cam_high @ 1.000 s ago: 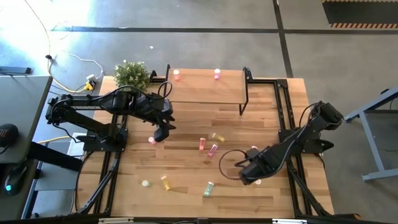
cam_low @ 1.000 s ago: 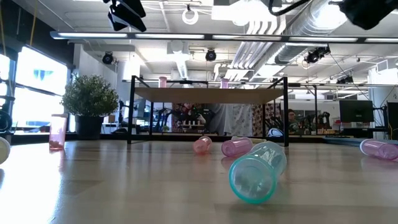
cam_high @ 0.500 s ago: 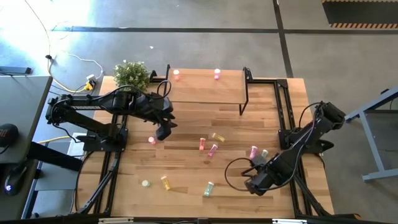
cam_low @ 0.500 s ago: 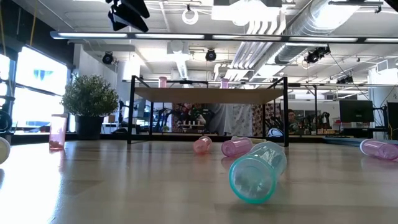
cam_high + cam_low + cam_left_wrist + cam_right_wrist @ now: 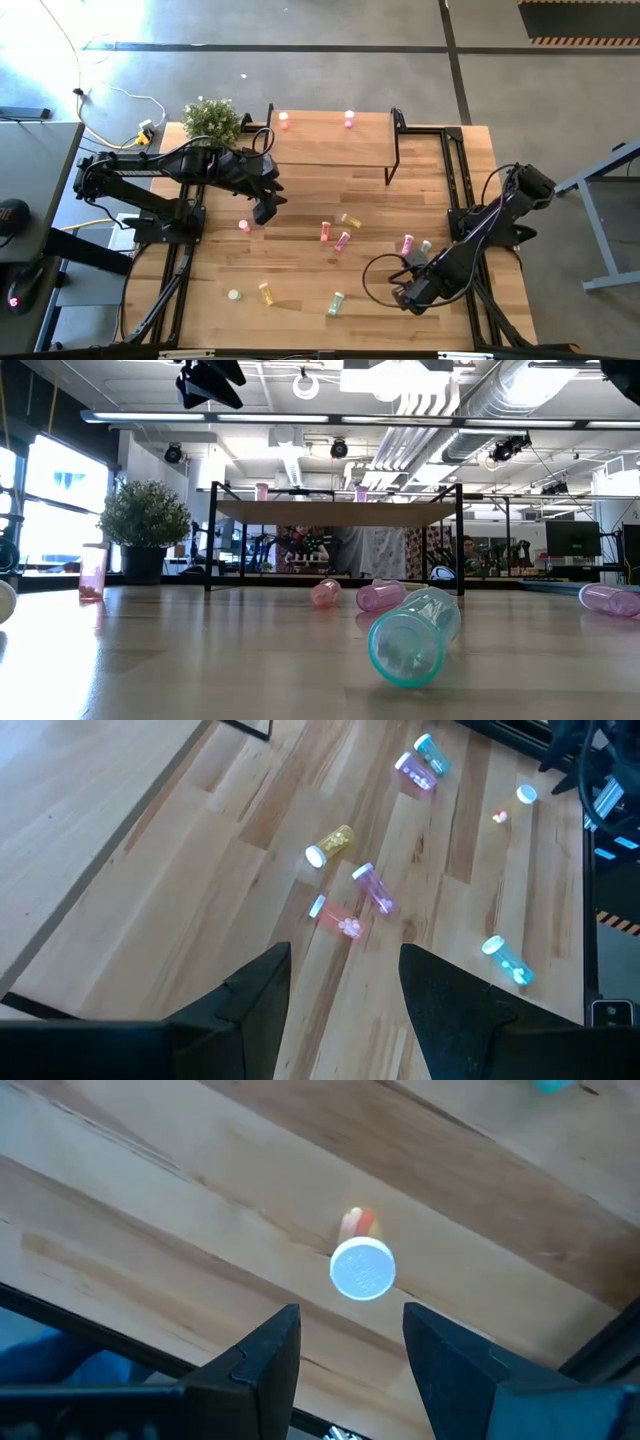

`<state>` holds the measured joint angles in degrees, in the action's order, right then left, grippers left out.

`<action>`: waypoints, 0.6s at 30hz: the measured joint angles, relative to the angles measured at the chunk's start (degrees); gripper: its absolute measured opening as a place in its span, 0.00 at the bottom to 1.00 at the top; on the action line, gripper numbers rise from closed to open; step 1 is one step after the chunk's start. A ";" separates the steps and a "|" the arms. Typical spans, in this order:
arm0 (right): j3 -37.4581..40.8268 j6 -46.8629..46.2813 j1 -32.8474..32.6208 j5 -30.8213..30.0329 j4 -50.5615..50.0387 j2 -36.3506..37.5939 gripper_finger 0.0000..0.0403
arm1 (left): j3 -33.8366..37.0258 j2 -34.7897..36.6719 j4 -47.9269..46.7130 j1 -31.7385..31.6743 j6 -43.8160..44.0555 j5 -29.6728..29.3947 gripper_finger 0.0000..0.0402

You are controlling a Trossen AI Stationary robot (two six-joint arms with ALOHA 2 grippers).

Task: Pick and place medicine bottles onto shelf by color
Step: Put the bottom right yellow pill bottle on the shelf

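The shelf [image 5: 330, 148] stands at the table's far edge with two bottles on its top, one [image 5: 284, 120] at the left and one [image 5: 349, 119] at the right. Several medicine bottles lie on the table's middle: red [image 5: 325, 232], pink [image 5: 343, 241], yellow [image 5: 350, 220], pink [image 5: 407, 244], green [image 5: 425, 246]. My right gripper [image 5: 408, 296] hangs open, pointing down, above an upright white-capped bottle [image 5: 362, 1268]. My left gripper [image 5: 265, 211] is open in the air in front of the shelf's left end, beside an upright pink bottle [image 5: 243, 226].
A potted plant [image 5: 212, 120] stands at the table's far left corner. Near the front edge are a white-capped bottle [image 5: 234, 296], a yellow one [image 5: 267, 293] and a green one [image 5: 336, 302]. Black frame rails [image 5: 462, 170] run along both sides of the table.
My right gripper has gone toward the table's near edge and a little down, still pointing down and open. It has uncovered the pink and green bottles lying beyond it.
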<state>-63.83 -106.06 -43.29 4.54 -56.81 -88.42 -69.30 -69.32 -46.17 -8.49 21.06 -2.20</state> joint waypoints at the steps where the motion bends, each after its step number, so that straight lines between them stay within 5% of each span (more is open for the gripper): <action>1: 0.17 -0.62 0.00 0.00 -0.25 0.00 0.42 | 0.00 0.00 0.02 0.00 0.00 0.00 0.45; 18: 5.15 -1.67 0.00 0.08 6.30 0.00 0.42 | 0.00 0.00 0.02 0.00 0.00 -0.17 0.45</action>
<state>-58.67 -107.72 -43.29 4.62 -50.50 -88.42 -69.30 -69.32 -46.15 -8.49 21.06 -2.37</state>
